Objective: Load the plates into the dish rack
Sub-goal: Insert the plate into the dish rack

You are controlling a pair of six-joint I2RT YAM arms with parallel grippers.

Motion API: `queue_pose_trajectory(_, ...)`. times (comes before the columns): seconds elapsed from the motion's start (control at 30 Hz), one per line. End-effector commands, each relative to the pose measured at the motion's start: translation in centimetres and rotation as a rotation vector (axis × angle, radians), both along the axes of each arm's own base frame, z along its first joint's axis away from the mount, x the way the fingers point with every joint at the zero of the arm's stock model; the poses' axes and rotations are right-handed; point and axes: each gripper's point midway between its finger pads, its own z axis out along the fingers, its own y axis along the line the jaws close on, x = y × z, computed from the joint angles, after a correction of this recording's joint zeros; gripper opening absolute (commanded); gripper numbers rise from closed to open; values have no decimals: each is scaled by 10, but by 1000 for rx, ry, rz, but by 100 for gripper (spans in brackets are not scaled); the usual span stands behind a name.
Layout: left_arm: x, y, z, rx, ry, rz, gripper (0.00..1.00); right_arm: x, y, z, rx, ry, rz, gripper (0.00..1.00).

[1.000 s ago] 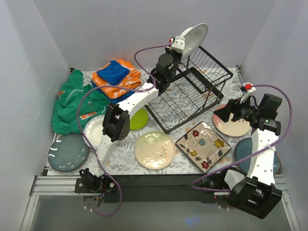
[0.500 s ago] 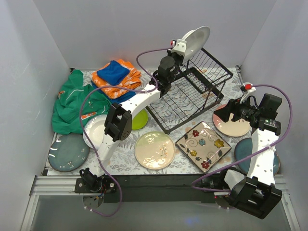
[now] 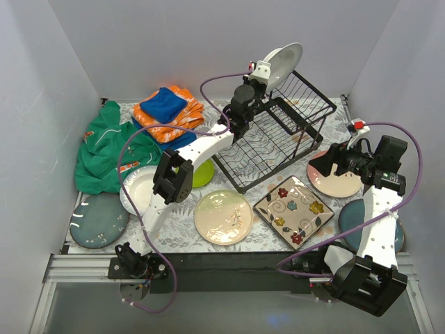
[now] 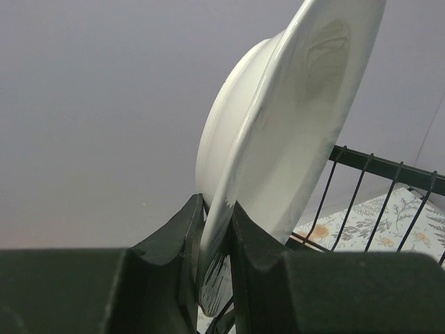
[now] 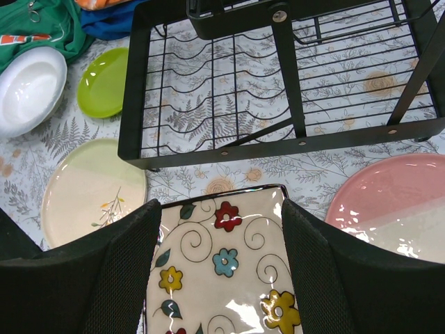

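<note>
Can't read the orange-and-white tag on the crumpled green cloth, too small. Seeing left gripper clamped on the rim of a white round ceramic plate, tilted on edge over the raised far end of the black wire dish rack; can't tell whether it touches the wires. Seeing right gripper spread wide, holding nothing, over the edge of the pink-and-cream round plate, beside the square flowered plate, with dark teal round plate partly hidden behind that arm.
</note>
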Motion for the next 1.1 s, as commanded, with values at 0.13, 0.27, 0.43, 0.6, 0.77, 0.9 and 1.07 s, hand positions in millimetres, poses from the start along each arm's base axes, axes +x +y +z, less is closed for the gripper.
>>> queue_pose_trajectory(0.13,-17,29,98,-164,-159,31,0,2,-1,7,-5,-41,7,76)
queue_pose_trajectory(0.27,-17,27,97,-168,-156,21,0,2,-1,8,-6,-44,9,76)
queue_pose_trajectory(0.43,-18,28,99,-172,-153,23,1,2,-1,7,-6,-42,7,76)
queue_pose_trajectory(0.6,-18,29,100,-173,-150,26,25,2,-1,7,-5,-43,8,76)
queue_pose_trajectory(0.77,-18,29,101,-177,-144,23,38,2,-1,7,-5,-43,8,76)
queue_pose_trajectory(0.9,-18,31,104,-184,-143,23,45,2,-1,8,-4,-43,8,76)
queue_pose_trajectory(1.07,-20,32,110,-185,-147,22,57,1,-1,8,-3,-42,7,76)
